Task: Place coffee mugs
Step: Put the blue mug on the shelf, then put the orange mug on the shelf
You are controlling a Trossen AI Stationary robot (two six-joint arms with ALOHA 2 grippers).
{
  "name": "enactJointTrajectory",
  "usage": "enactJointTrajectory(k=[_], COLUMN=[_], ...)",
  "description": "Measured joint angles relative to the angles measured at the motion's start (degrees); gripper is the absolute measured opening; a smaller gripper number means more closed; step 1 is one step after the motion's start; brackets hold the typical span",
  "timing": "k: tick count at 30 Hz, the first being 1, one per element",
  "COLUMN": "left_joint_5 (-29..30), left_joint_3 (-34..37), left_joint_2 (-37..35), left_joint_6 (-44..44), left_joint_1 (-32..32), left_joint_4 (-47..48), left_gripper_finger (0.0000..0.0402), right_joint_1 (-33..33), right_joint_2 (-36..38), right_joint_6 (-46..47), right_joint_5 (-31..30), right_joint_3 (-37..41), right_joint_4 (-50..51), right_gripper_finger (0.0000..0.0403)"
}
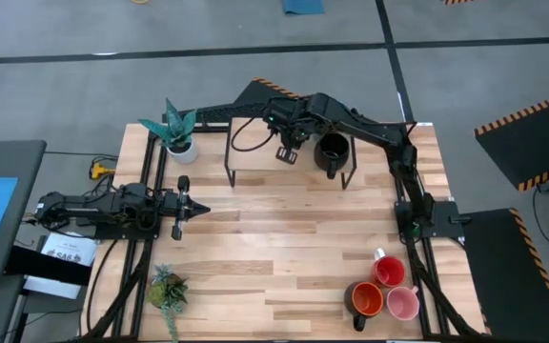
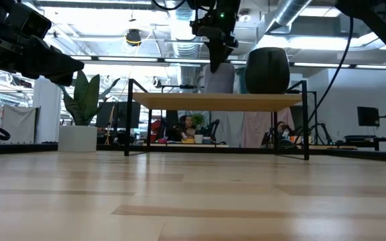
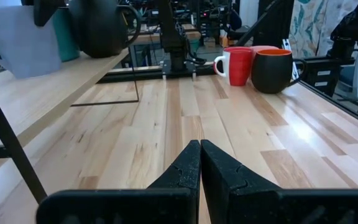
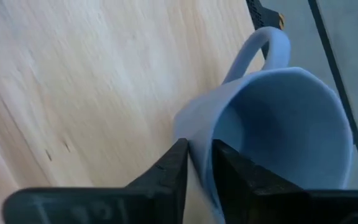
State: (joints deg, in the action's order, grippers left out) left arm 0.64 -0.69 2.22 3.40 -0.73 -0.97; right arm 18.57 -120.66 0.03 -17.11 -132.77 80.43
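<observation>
A pale grey-blue mug (image 4: 278, 124) sits in my shut right gripper (image 4: 201, 152) over the raised wooden shelf (image 1: 255, 157) at the table's far side. In the low view this mug (image 2: 220, 79) is at the shelf top, beside the black mug (image 2: 267, 69) that stands there on its base. A teal mug (image 3: 65, 34) shows only partly behind them. The red mug (image 1: 389, 271), the dark mug with orange inside (image 1: 365, 300) and the pink mug (image 1: 403, 304) stand at the near right corner. My left gripper (image 1: 201, 209) is shut, hovering over the table's left side and touching nothing. My right gripper holds the grey-blue mug by its rim (image 4: 197, 134), on the side away from the handle (image 4: 263, 46). One finger (image 4: 235, 171) is inside the cup and the other (image 4: 169, 171) is against the outer wall. The fingers come from above. Whether the base rests on the shelf, I cannot tell.
A white pot with a spiky plant (image 1: 181, 143) stands by the shelf's left end. A small green plant (image 1: 168, 291) lies at the near left corner. The shelf's black metal legs (image 1: 229, 171) reach down to the table. Bare wood lies between the shelf and the three mugs.
</observation>
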Motion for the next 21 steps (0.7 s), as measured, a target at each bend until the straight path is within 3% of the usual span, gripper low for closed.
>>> enactJointTrajectory(k=[12,21], left_joint_5=[0.0,0.0], left_joint_3=[0.0,0.0], left_joint_2=[0.0,0.0], left_joint_6=[0.0,0.0], left_joint_1=[0.0,0.0], left_joint_4=[0.0,0.0], left_gripper_finger=[0.0,0.0], right_joint_1=[0.3,0.3], right_joint_2=[0.4,1.5], right_joint_6=[0.1,0.0], right_joint_5=[-1.1,-1.1], right_joint_3=[0.1,-1.5], right_joint_4=[-0.1,-0.3], right_gripper_finger=[0.0209,0.024])
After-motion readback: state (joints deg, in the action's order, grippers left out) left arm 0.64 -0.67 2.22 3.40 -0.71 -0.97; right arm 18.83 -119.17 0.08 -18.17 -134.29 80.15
